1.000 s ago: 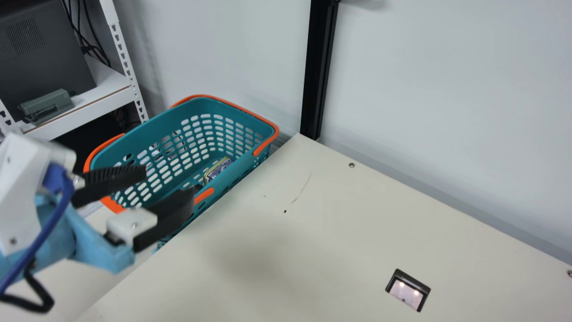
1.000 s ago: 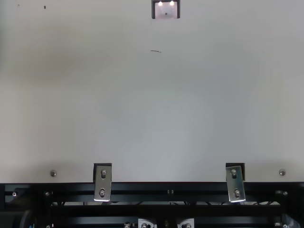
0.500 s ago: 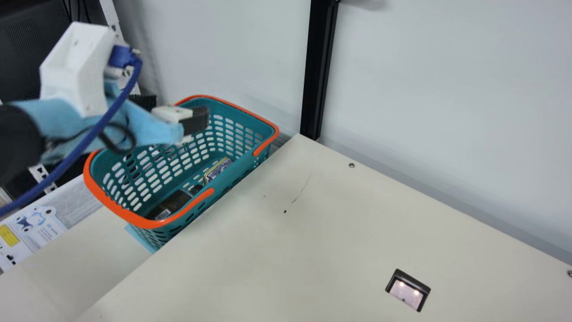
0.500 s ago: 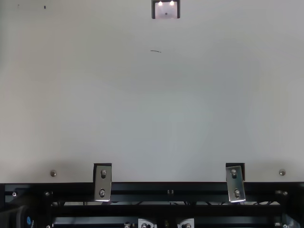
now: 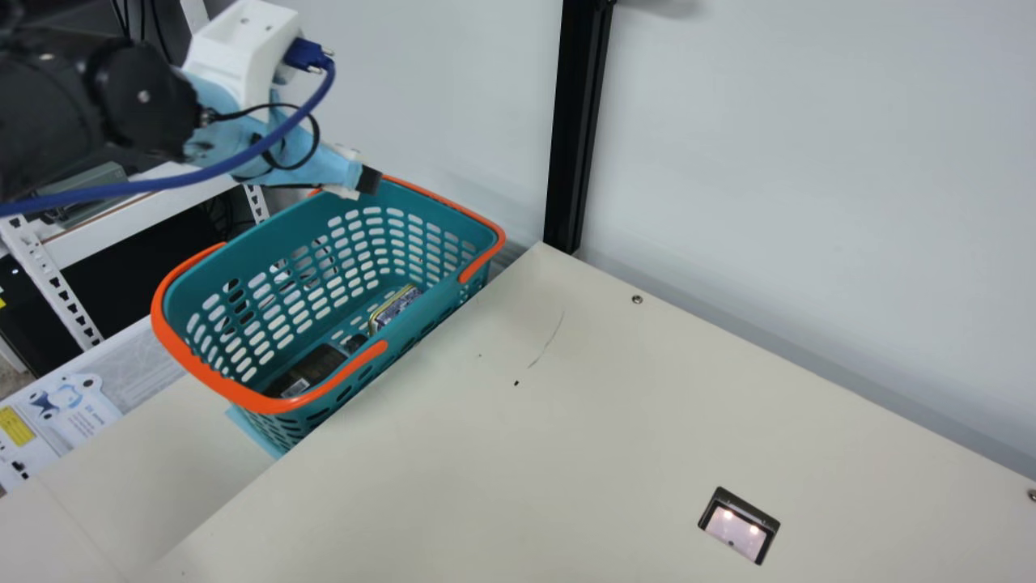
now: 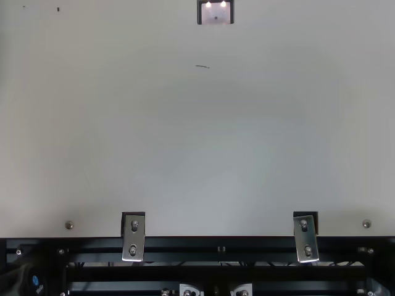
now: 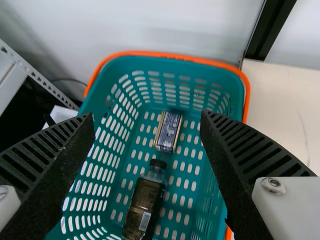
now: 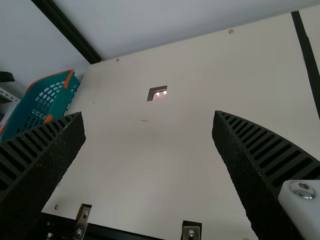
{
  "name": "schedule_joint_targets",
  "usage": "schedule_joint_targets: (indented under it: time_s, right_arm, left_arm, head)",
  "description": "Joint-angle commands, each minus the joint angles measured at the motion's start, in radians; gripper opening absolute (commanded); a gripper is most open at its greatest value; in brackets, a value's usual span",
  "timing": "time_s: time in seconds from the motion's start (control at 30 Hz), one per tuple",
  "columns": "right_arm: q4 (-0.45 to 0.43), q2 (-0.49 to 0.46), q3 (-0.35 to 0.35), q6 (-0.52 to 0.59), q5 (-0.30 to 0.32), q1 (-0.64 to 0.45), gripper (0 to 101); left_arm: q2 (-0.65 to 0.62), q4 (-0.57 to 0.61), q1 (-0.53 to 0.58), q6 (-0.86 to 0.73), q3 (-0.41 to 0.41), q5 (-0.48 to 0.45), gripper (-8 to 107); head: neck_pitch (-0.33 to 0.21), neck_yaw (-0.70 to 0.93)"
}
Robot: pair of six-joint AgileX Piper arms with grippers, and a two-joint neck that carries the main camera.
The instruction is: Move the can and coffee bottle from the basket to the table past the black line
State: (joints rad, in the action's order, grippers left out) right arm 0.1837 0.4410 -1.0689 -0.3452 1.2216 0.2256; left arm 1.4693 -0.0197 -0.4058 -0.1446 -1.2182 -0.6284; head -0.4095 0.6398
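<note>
In the main view my left gripper [image 5: 369, 180] hangs over the far rim of the teal basket [image 5: 243, 271], one dark fingertip showing. Down in the basket lie the can [image 5: 394, 308] and the dark coffee bottle [image 5: 312, 368], both partly cut off by the near wall. From the left wrist view, my left gripper [image 7: 147, 120] has its fingers wide apart above the basket, touching nothing. Between them and below, the can [image 7: 168, 131] lies beyond the cap of the bottle [image 7: 144, 207]. My right gripper [image 8: 148, 119] is open over the table in the right wrist view, holding nothing.
The black line [image 8: 307, 55] crosses the table on the far side from the basket. A small dark-framed device [image 5: 740, 525] sits in the cream table [image 5: 518, 470]. A black post [image 5: 579, 129] stands at the back corner, and a shelf [image 5: 162, 194] behind the basket.
From low at the left, my left arm has risen and swung back to the basket's far side, so the bottle has come into sight. The basket and its contents have stayed put.
</note>
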Motion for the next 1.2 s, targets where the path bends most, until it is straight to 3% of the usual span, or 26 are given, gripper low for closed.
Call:
schedule_joint_targets:
  time_s: [0.0, 0.43, 1.17]
  right_arm:
    - [0.000, 0.000, 0.000, 0.000, 0.000, 0.000, 101]
    - [0.000, 0.000, 0.000, 0.000, 0.000, 0.000, 101]
    - [0.000, 0.000, 0.000, 0.000, 0.000, 0.000, 101]
  left_arm:
    - [0.072, -0.005, 0.001, -0.006, -0.038, -0.017, 90]
    - [0.349, -0.017, -0.014, -0.054, -0.161, -0.064, 90]
    - [0.783, 0.064, -0.040, -0.313, -0.423, -0.125, 90]
  head:
    - [-0.027, 0.016]
    - [-0.027, 0.016]
    - [-0.027, 0.016]
